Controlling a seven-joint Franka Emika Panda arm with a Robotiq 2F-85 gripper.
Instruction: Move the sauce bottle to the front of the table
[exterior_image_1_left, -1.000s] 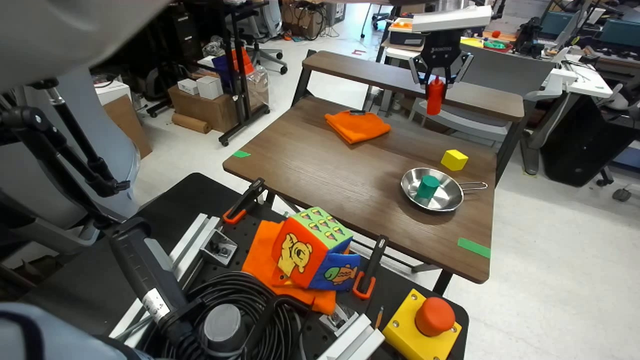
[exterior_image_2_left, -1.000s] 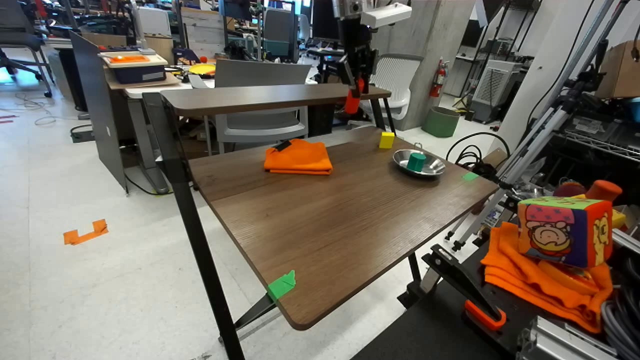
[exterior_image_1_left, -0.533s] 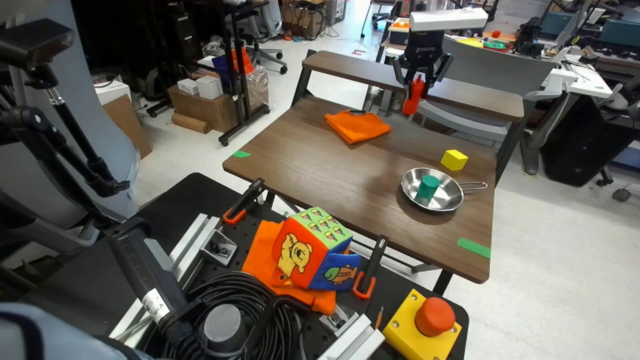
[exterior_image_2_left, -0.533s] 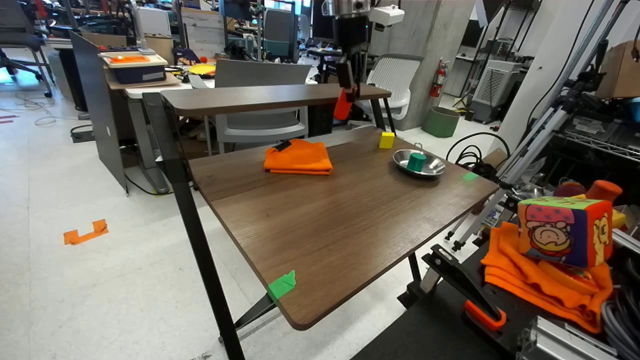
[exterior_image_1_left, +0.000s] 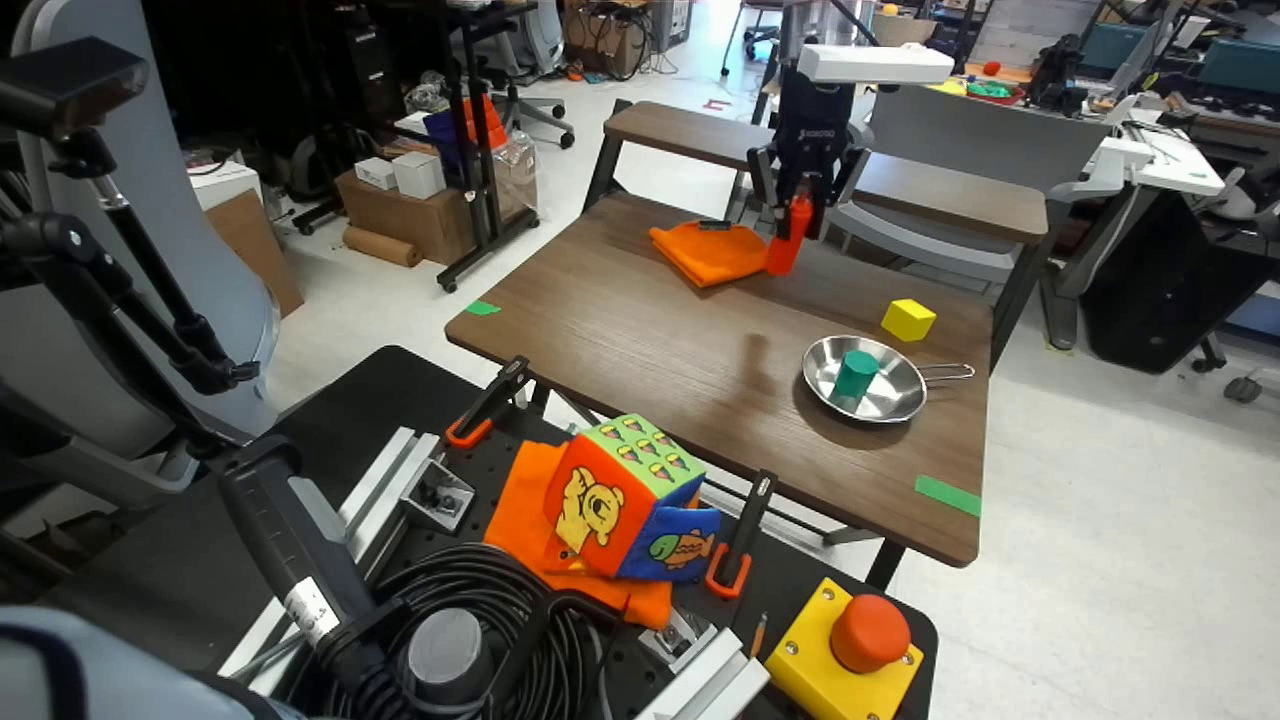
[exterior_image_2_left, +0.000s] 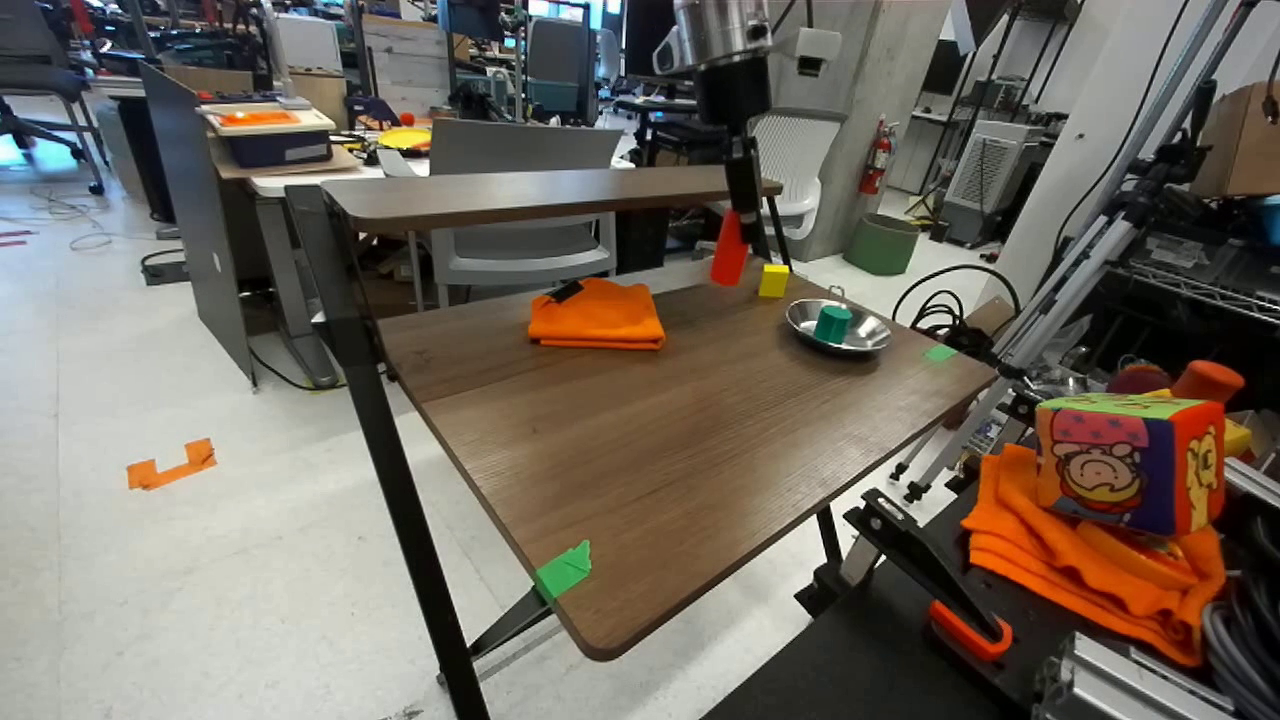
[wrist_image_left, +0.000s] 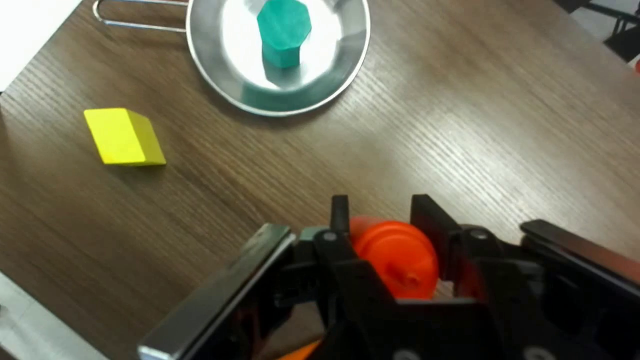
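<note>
Fingers (wrist_image_left: 432, 219) pinch the sauce bottle (exterior_image_2_left: 730, 254), probably aloft, between orange cloth (exterior_image_2_left: 597, 315) and yellow block (exterior_image_2_left: 773, 281).

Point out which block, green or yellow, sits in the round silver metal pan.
The green faceted block sits in the pan; the yellow angular block lies outside it, on the brown wooden tabletop.

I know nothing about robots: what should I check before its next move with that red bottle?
1. The sauce bottle is in the gripper: ok, clamped.
2. Lifted off the table: ok, its base hangs above it.
3. Upright: not ok, leaning slightly in both exterior views.
4. Apart from the orange cloth: ok, a gap shows in an exterior view.
5. Apart from the pan and yellow block: ok in the wrist view.
6. Grip firm enough: cannot tell; force doesn't show.
</note>
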